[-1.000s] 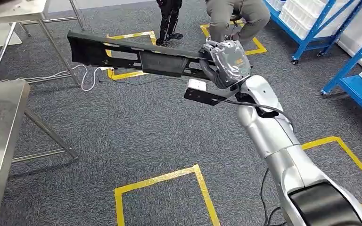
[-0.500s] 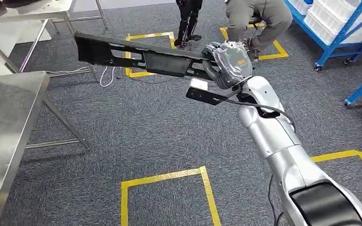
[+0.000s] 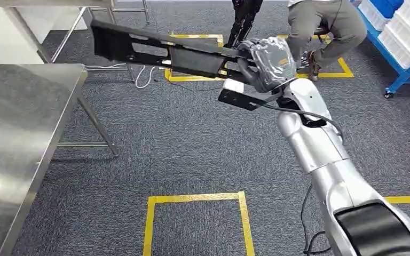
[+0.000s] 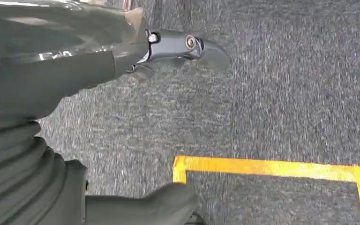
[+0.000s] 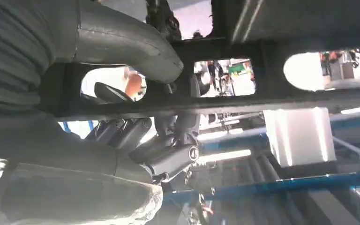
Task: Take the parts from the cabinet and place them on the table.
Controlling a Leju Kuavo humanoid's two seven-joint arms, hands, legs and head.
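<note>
Part: long black plastic moulded panel (image 3: 160, 50), carried level above the grey carpet (image 3: 192, 149), clear of the table.
Right hand (image 3: 264, 64): fingers (image 5: 136, 133) wrapped round one end, thumb opposite, a carrying grip.
Left hand (image 4: 75, 61): hanging, nothing in it, fingers apart.
Table: steel tabletop (image 3: 21, 122) near, likely the drop-off.

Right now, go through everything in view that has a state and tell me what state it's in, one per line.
Long black part: off the floor, held at one end, roughly level, not yet on the table.
Right hand: fingers wrapped around the part's bar.
Left hand: holds nothing, hanging over the carpet.
Steel table: top bare where visible.
Person: sitting beyond the part.
</note>
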